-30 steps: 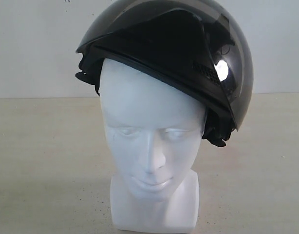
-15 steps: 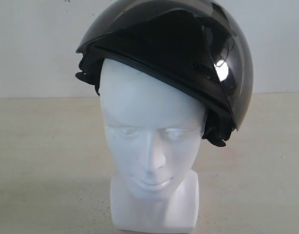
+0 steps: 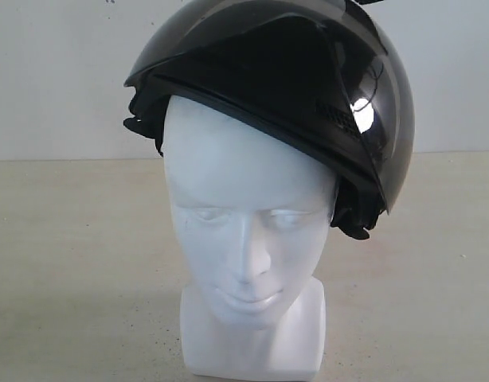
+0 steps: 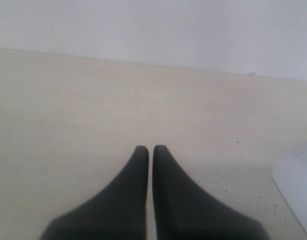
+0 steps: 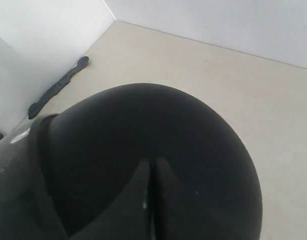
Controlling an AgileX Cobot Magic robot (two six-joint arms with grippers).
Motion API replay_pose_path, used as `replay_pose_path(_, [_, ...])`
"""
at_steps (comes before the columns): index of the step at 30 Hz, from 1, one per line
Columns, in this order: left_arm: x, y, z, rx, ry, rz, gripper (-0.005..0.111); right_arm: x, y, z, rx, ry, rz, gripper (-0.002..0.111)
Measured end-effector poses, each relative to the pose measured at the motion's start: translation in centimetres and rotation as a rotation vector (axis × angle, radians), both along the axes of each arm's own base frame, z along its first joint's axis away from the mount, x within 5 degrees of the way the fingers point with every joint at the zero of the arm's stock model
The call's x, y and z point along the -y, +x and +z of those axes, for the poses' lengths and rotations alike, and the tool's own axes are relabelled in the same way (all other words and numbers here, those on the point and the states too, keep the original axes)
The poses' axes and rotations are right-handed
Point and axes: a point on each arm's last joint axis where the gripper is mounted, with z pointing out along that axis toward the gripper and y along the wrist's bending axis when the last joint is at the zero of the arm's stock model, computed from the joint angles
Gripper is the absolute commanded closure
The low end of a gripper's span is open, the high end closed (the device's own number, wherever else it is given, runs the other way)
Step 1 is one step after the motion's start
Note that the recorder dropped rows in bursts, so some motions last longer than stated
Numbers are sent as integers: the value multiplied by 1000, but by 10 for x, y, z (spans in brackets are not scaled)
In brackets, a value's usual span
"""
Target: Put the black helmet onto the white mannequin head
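Note:
The black helmet point(image 3: 308, 87) sits tilted on the white mannequin head point(image 3: 244, 215), its rim low on the right side and its smoky visor raised. In the right wrist view the helmet's matte dome point(image 5: 118, 135) fills the lower middle of the frame, and my right gripper point(image 5: 151, 164) hovers just over it, shut, holding nothing. A dark sliver at the exterior view's top edge point(image 3: 364, 2) looks like that arm. My left gripper point(image 4: 150, 149) is shut and empty, low over the beige table, with the mannequin's white base point(image 4: 296, 185) off to one side.
The beige table point(image 3: 69, 263) stretches around the mannequin, with a white wall point(image 3: 53, 72) behind. A dark strap-like strip point(image 5: 56, 87) lies on the table by the wall in the right wrist view.
The helmet and the head have not moved. A dark sliver has come into the exterior view's top edge above the helmet.

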Motion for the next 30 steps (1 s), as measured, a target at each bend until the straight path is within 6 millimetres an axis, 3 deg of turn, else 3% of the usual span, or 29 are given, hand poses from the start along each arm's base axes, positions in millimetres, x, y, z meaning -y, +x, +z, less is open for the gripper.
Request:
replay_pose_path(6, [0,0,0,0,0,0,102,-14,5,-10,-26,-12,45,109])
replay_pose_path(15, [0,0,0,0,0,0,102,-20,3,-9,-25,-5,64,109])
replay_pose_path(23, [0,0,0,0,0,0,102,-41,-5,-3,-5,39,127,109])
replay_pose_path(30, [0,0,0,0,0,0,102,-42,-5,-2,-4,43,133,109])
